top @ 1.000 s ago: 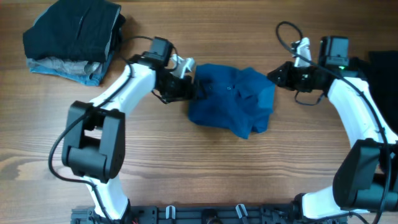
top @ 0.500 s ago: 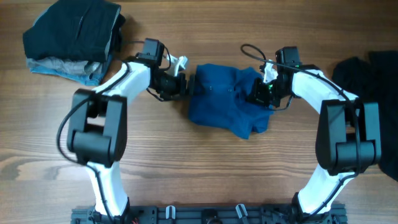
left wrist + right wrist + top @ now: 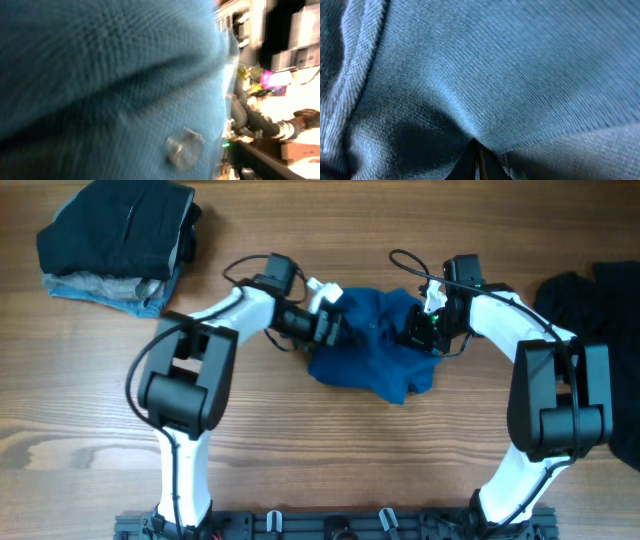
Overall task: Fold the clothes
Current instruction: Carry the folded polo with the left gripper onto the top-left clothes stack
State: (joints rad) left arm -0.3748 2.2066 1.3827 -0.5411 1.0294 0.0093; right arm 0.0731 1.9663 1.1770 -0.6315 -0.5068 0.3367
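royal-blue knit polo shirt (image 3: 375,350), crumpled in a heap; blurred button (image 3: 184,145), perhaps.

Brown wood-grain desk (image 3: 320,460) under even light, folded pile (image 3: 115,240) of dark and grey-blue garments at 10 o'clock, black garment (image 3: 600,290) at the 3 o'clock edge, black rail (image 3: 330,525) along 6 o'clock, blurred bright clutter (image 3: 280,75) beyond

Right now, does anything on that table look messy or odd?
The royal-blue knit polo shirt lies bunched in a crumpled heap mid-table, unlike the neatly folded stack of dark and grey garments in the far-left corner. Nothing looks torn.
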